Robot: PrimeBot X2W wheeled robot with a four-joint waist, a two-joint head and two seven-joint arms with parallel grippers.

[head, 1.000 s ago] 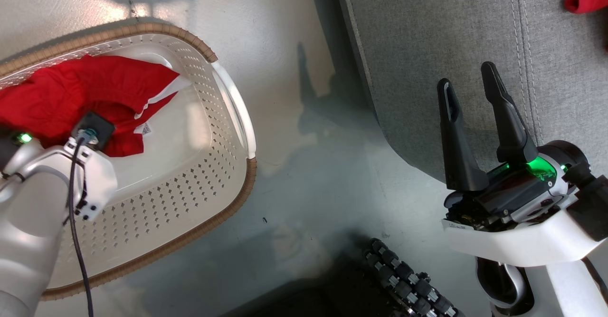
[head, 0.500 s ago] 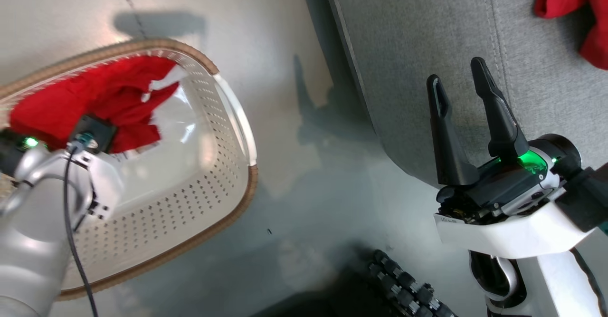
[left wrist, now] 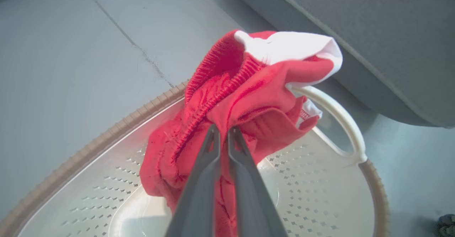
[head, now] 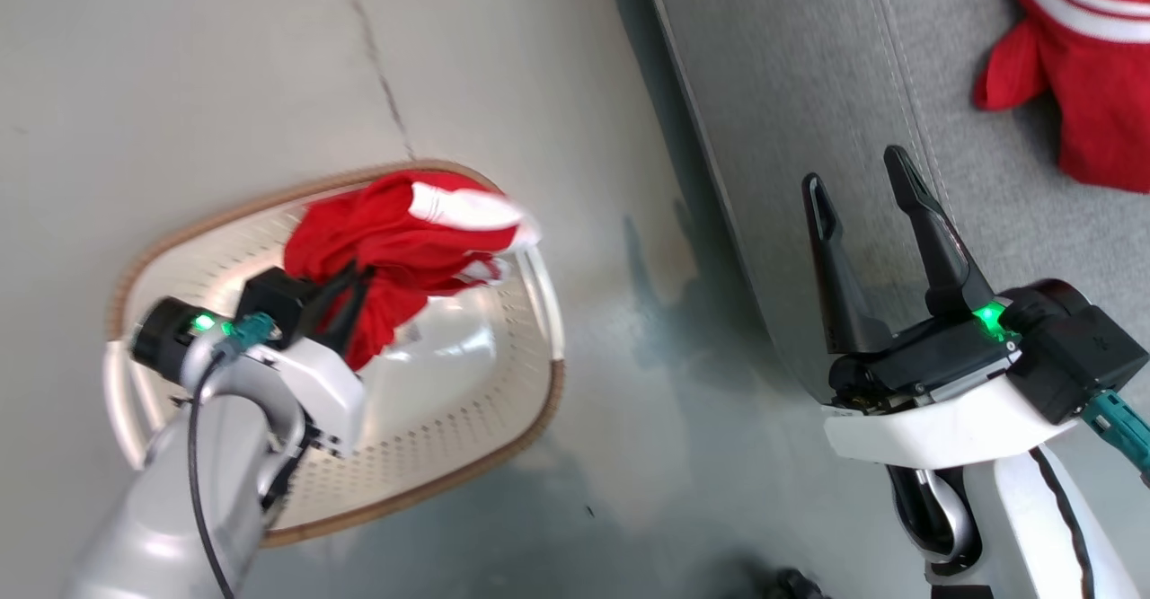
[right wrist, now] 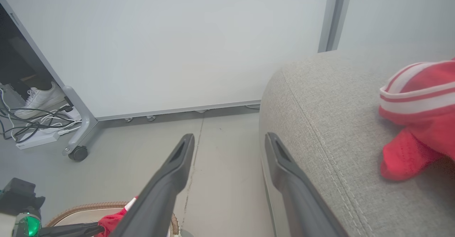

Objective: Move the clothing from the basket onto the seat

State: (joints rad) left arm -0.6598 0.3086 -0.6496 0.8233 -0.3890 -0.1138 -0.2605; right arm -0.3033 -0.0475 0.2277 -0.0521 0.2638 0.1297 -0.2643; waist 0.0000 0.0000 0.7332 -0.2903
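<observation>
Clothing (left wrist: 245, 95), a red bunch with a white band, hung over the basket (left wrist: 106, 137), pinched in the closed fingers of our left tool (left wrist: 222, 128). Right of the basket stood the grey seat (head: 791, 87). On it, well apart from the basket, lay a red striped garment (head: 1096, 87). Our right tool (head: 853, 177) hovered over the seat edge nearest the basket, fingers spread and empty.

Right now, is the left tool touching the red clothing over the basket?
Touching. The left wrist view shows the left tool shut on a fold of the red clothing, above the basket.
</observation>
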